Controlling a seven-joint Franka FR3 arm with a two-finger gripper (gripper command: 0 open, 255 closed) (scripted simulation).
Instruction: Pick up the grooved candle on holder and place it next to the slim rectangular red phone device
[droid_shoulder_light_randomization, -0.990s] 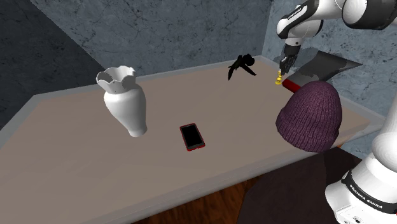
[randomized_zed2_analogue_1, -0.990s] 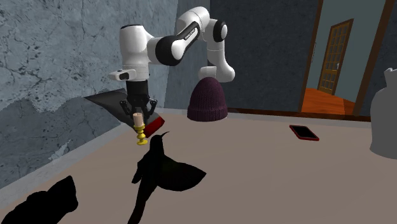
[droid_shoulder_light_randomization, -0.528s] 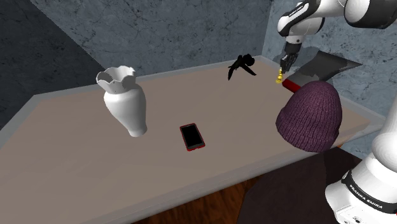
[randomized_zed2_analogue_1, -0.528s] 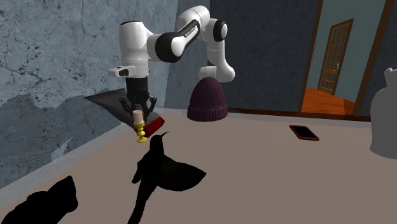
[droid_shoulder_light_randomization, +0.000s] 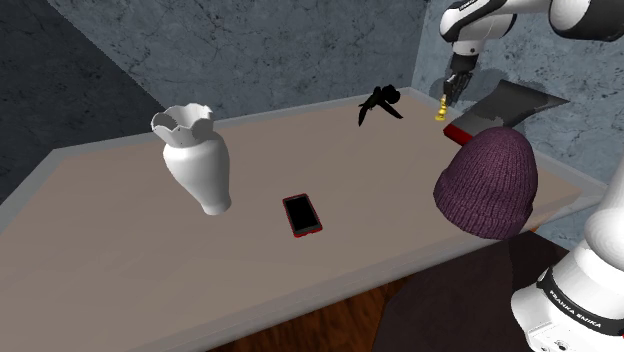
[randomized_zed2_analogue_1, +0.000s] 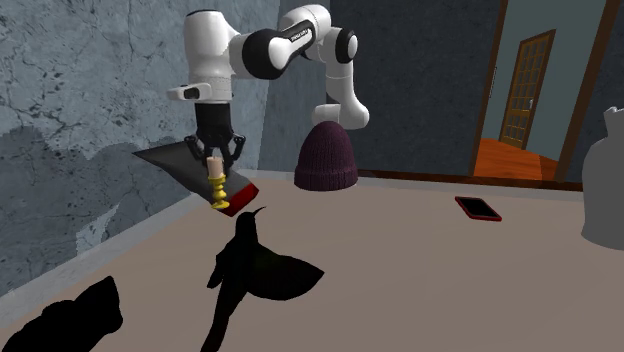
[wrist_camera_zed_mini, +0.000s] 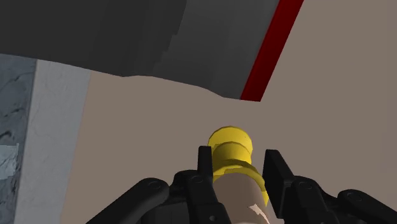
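The candle (randomized_zed2_analogue_1: 214, 166), pale with a yellow holder (wrist_camera_zed_mini: 230, 144) under it, hangs above the table's far corner. My gripper (randomized_zed2_analogue_1: 214, 158) is shut on the candle's body, and the holder's foot is clear of the surface. In the wrist view the black fingers (wrist_camera_zed_mini: 205, 167) clasp the candle on both sides, my gripper (wrist_camera_zed_mini: 239, 167) pointing down at the tabletop. In the shoulder view the candle (droid_shoulder_light_randomization: 438, 110) is a small yellow speck under my gripper (droid_shoulder_light_randomization: 449, 92). The red-edged phone (droid_shoulder_light_randomization: 302, 214) lies flat mid-table, far from the candle; it shows as the phone (randomized_zed2_analogue_1: 478, 208) in the second exterior view.
A dark grey slab with a red edge (randomized_zed2_analogue_1: 190, 165) lies right beside the candle. A purple beanie (droid_shoulder_light_randomization: 487, 180) stands near the stand, a black bird figure (droid_shoulder_light_randomization: 379, 103) at the back, a white vase (droid_shoulder_light_randomization: 196, 160) toward the shoulder view's left. The wall is close behind.
My gripper has risen with the candle in it, lifting the holder off the table. Nothing else has moved.
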